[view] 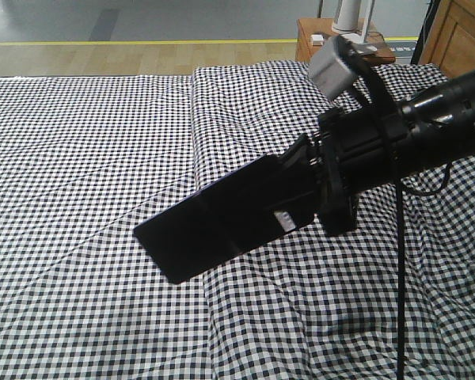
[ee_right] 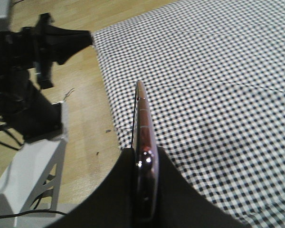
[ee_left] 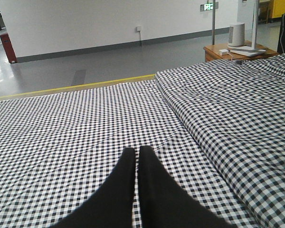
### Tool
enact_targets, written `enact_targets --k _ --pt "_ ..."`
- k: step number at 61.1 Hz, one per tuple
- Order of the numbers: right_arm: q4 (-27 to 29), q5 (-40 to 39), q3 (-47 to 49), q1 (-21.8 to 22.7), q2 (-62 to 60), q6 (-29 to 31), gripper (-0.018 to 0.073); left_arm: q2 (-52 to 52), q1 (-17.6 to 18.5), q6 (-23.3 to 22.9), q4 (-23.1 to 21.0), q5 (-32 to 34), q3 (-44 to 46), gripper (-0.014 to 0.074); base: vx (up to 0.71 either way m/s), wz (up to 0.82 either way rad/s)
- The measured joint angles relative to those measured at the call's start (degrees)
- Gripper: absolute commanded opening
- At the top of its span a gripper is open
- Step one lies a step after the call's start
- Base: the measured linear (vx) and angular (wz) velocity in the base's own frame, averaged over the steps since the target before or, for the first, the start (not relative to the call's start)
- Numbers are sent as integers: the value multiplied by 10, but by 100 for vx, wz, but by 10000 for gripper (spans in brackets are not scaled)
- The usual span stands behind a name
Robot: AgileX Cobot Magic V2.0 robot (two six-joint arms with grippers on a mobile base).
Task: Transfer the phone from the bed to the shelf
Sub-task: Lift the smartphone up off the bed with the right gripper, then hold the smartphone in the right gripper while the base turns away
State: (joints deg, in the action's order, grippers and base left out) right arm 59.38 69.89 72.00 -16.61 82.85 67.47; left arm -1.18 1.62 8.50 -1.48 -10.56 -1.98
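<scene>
The phone (view: 222,218) is a thin glossy black slab held in the air, tilted, just above the bed (view: 87,142) with its black-and-white check cover. My right gripper (view: 297,198) reaches in from the right and is shut on the phone's right end. In the right wrist view the phone (ee_right: 141,114) shows edge-on, pinkish-gold along its rim, clamped between the two black fingers of my right gripper (ee_right: 145,154). My left gripper (ee_left: 137,151) hovers over the bed (ee_left: 76,128), its fingers together with nothing between them. The shelf is out of view.
A reddish-brown bedside table (view: 313,39) carrying a white cylinder (ee_left: 236,34) stands behind the bed's far right corner, next to a wooden cabinet (view: 463,36). Wooden floor (ee_right: 80,109) runs along the bed's edge, with black robot hardware (ee_right: 23,71) and a white frame (ee_right: 28,180) on it.
</scene>
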Motion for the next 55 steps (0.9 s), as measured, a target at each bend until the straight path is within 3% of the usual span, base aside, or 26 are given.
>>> enact_targets --k 18,55 --pt "-13 3 0 -61 -7 -26 -3 0 0 0 0 0 0 1 0 0" --pt "-13 4 0 -63 -7 -28 -2 0 0 0 0 0 0 1 0 0"
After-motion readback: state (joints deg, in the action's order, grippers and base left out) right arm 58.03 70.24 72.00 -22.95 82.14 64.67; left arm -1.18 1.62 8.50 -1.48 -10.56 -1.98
